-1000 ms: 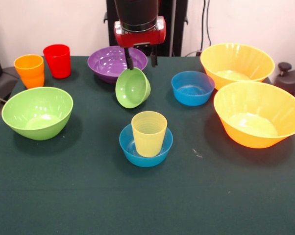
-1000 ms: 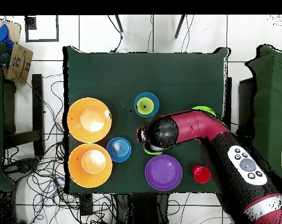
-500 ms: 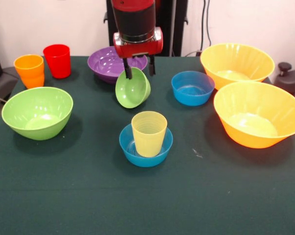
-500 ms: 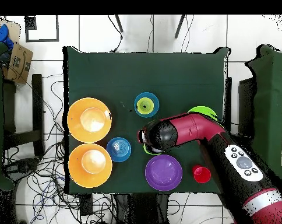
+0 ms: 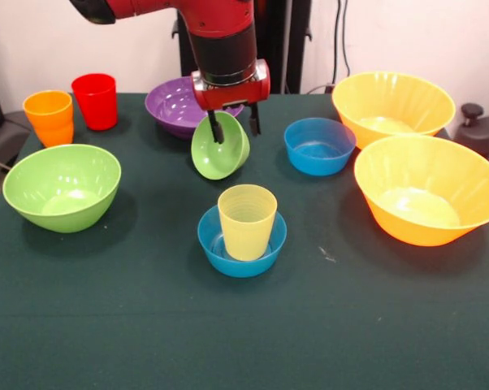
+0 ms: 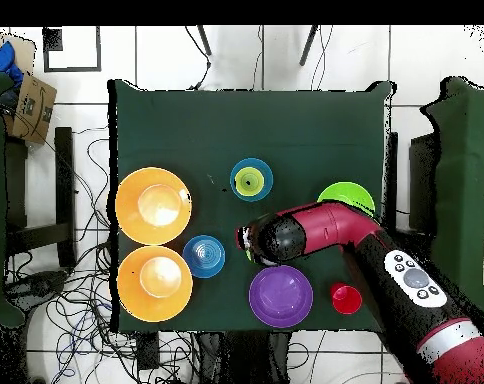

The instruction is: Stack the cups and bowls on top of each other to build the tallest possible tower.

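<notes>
Where cables (image 6: 71, 300) sprawl, green-clothed table (image 5: 147, 325), white tiled floor (image 6: 166, 55).

We see our gripper (image 5: 233, 127) with its fingers (image 5: 216, 128) open near the rim of the small green bowl (image 5: 219, 146), tilted on the counter (image 5: 147, 325). In front of it, the yellow cup (image 5: 246, 221) stands upright inside a small blue bowl (image 5: 241, 242). The purple bowl (image 5: 179, 101) sits behind.

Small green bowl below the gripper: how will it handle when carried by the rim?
The small green bowl rests tilted on the table, not yet gripped; once held by the rim, it may swing. Its glossy plastic could slip. It looks light and stiff.
</notes>
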You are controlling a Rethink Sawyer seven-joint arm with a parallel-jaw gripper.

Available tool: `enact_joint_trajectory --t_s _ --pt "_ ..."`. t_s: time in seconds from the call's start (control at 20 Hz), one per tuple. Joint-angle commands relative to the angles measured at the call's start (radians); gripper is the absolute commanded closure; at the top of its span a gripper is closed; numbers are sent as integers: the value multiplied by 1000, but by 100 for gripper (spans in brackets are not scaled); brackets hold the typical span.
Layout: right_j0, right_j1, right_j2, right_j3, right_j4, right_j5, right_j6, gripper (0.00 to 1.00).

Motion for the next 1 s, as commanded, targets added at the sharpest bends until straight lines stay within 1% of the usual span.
enact_joint_trajectory --t_s 0.05,0.2,0.35,0.85,1.0 --pt "-21 27 31 67 -62 11 -238 0" --pt "-27 34 32 67 -54 36 -242 0" --pt "-31 59 37 66 -43 46 -242 0" --pt "-29 113 45 94 -46 11 -215 0" --pt "-29 130 45 97 -40 19 -214 0"
